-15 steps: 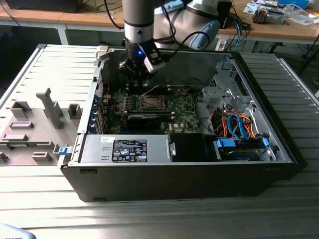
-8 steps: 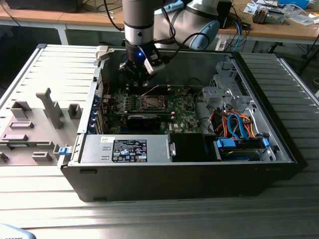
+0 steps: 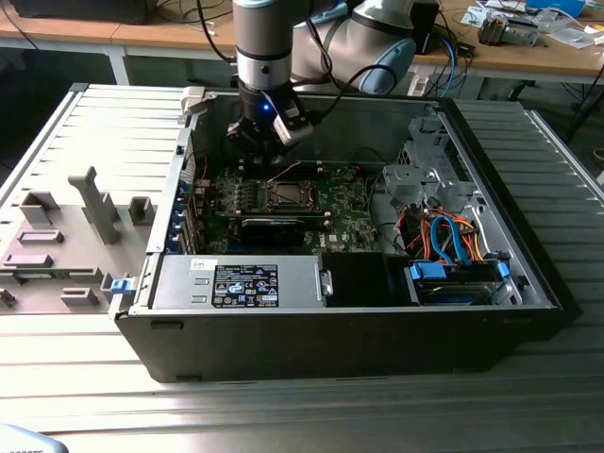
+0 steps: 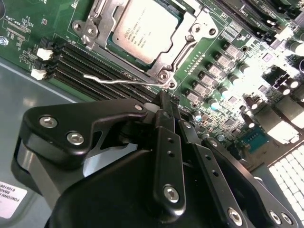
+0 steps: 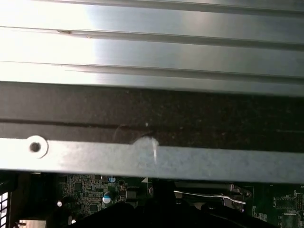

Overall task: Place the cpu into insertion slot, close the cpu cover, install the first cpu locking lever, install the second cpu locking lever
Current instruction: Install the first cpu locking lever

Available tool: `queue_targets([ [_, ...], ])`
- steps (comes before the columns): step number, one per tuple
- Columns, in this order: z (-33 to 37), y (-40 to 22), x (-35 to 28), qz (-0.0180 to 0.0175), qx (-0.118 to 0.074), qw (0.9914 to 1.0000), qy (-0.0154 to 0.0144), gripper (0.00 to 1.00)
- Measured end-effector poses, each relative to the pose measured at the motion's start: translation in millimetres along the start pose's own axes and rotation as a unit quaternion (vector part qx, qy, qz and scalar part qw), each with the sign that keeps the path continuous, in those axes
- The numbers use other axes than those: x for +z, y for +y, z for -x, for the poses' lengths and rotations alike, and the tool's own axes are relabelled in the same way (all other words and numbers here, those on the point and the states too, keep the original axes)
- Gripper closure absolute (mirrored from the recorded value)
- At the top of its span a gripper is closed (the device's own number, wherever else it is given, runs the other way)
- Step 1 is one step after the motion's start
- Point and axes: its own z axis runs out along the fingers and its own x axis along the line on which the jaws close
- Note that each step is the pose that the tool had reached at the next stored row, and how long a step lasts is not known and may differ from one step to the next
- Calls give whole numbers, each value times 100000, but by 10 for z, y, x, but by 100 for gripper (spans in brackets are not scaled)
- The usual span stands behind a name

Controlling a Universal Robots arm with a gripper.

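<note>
Gripper (image 4: 164, 102), fingers seemingly closed and empty, sits just beside lever (image 4: 124, 80); cpu (image 4: 145, 28) seated under cover (image 4: 192, 35), so press lever squarely.

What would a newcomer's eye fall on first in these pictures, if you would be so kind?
First the open computer case lying on the ribbed metal table, with the robot arm reaching down into it. Its end effector hangs low over the green circuit board, close to a thin wire lever. In the second wrist view, the cpu sits in its socket, framed by the silvery cpu cover.
</note>
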Motion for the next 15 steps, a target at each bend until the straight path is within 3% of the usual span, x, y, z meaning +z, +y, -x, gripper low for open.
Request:
queue_targets([
  [7, 30, -4, 66, -2, 1, 100000, 5, 89],
  [15, 148, 7, 129, -5, -48, 100000, 14, 89],
])
